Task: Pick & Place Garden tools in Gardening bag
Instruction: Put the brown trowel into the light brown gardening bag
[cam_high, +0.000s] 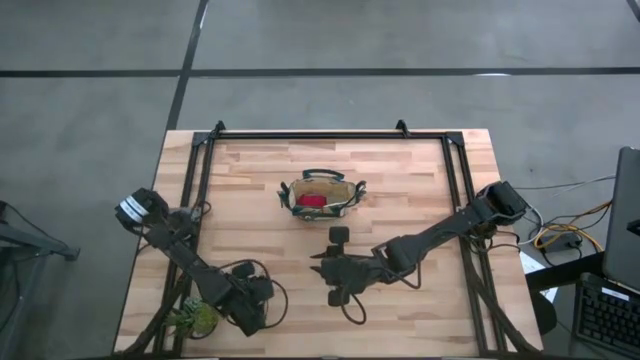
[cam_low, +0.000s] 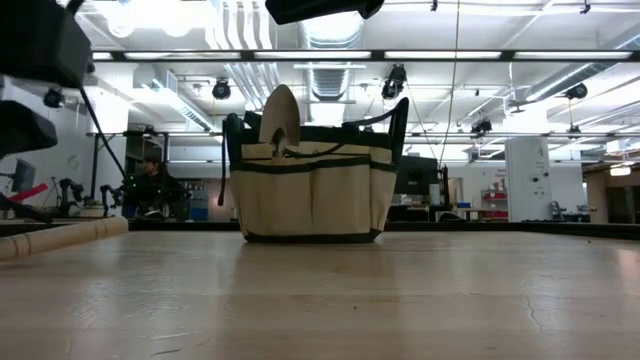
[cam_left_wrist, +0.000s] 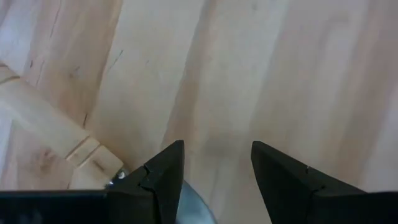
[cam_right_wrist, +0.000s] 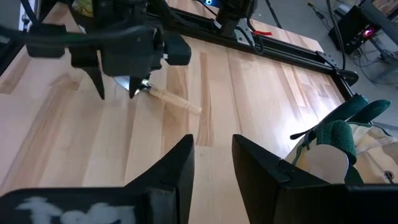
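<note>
Gardening bag (cam_high: 322, 195) mid-table; right gripper (cam_right_wrist: 211, 163) just in front, fingers nearly closed, empty. Left gripper (cam_left_wrist: 214, 171) spread above trowel (cam_right_wrist: 163, 95), well front-left of bag, beside green plant (cam_high: 192, 316).

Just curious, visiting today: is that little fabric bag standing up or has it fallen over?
Upright. The gardening bag stands on its flat base, a trowel sticking up from it.

Two matte black jointed arms show in the high view: the left hand (cam_high: 250, 305) at lower left, the right hand (cam_high: 322, 268) at centre. Both trail thin black looping cables. Tapered black fingers (cam_left_wrist: 163, 177) end in points.
</note>
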